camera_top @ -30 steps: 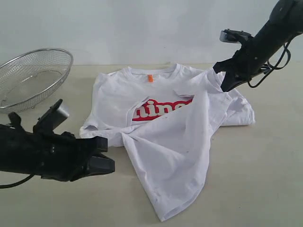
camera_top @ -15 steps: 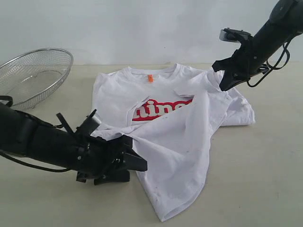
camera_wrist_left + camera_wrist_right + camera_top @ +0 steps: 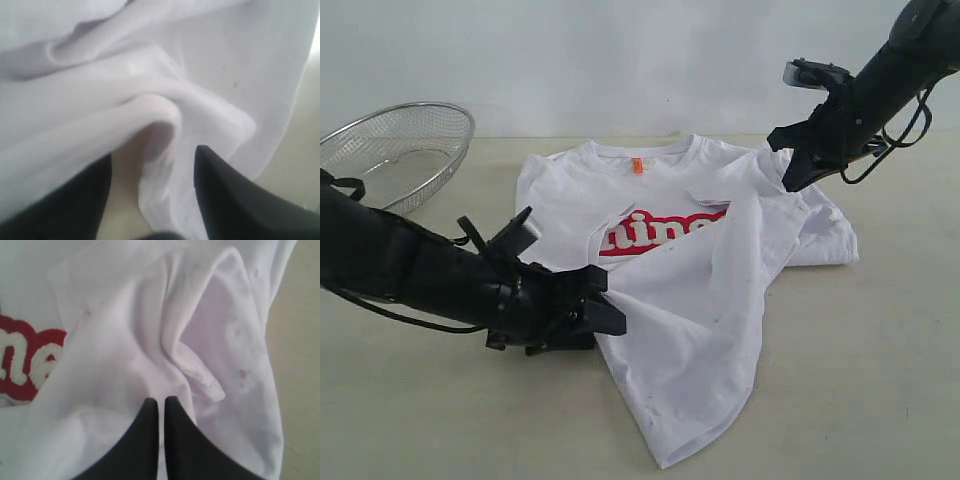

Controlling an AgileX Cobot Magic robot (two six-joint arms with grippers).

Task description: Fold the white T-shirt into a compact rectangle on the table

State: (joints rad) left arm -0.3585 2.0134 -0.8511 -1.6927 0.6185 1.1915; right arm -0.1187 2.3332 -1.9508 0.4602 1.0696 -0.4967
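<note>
The white T-shirt [image 3: 680,290] lies crumpled on the table [image 3: 880,340], its lower part folded up across the red lettering [image 3: 660,228]; the orange neck tag [image 3: 638,165] shows at the collar. My left gripper [image 3: 612,305] is low at the shirt's left edge. It is open, its fingers either side of a bunched fold of the shirt [image 3: 150,75], left gripper [image 3: 154,155]. My right gripper [image 3: 788,185] is at the shirt's far right shoulder. Its fingers stand nearly together, empty just above the shirt's cloth [image 3: 125,340], right gripper [image 3: 162,399].
A silver wire-mesh basket [image 3: 390,160] stands at the far left of the table. A pale wall rises behind the table. Bare tabletop lies to the right of the shirt and in front of it.
My left arm has swung in from the left front, and its gripper now straddles the shirt's left edge fold. The right arm has barely moved.
</note>
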